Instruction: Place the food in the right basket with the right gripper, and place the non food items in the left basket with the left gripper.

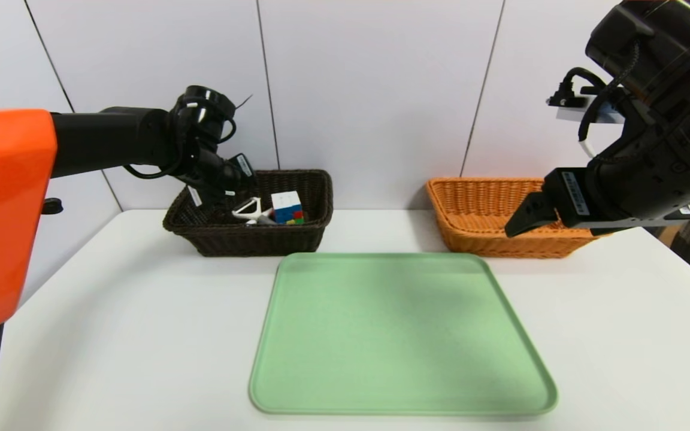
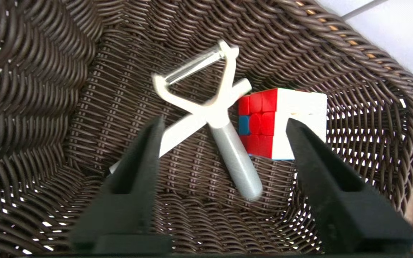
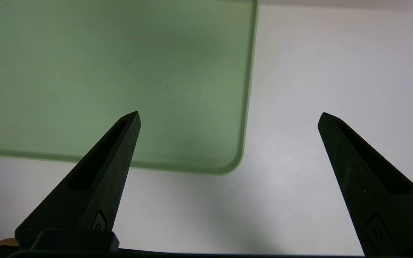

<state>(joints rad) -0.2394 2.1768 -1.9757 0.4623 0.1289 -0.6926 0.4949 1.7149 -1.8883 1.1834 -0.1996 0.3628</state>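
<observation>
Fingers apart and nothing between them, the left gripper (image 2: 224,143) hangs down inside the dark brown basket (image 2: 339,39), and it could catch that woven rim on the way out if it lifts at a slant. Right below it, the peeler (image 2: 235,157) lies across the white marker (image 2: 183,132); closing or dipping now might hook the peeler's forked head and drag it out. Close by, the puzzle cube (image 2: 299,104) sits near 1 fingertip, so a sideways swing could knock it. That's 3 non-food items in the left basket! Over on the right, the right gripper (image 3: 229,120) waits wide and empty above the surface (image 1: 620,335) and the green tray (image 1: 405,335), near the orange-tan basket (image 1: 501,234). Any bun inside? Can't tell, the arm covers part.
</observation>
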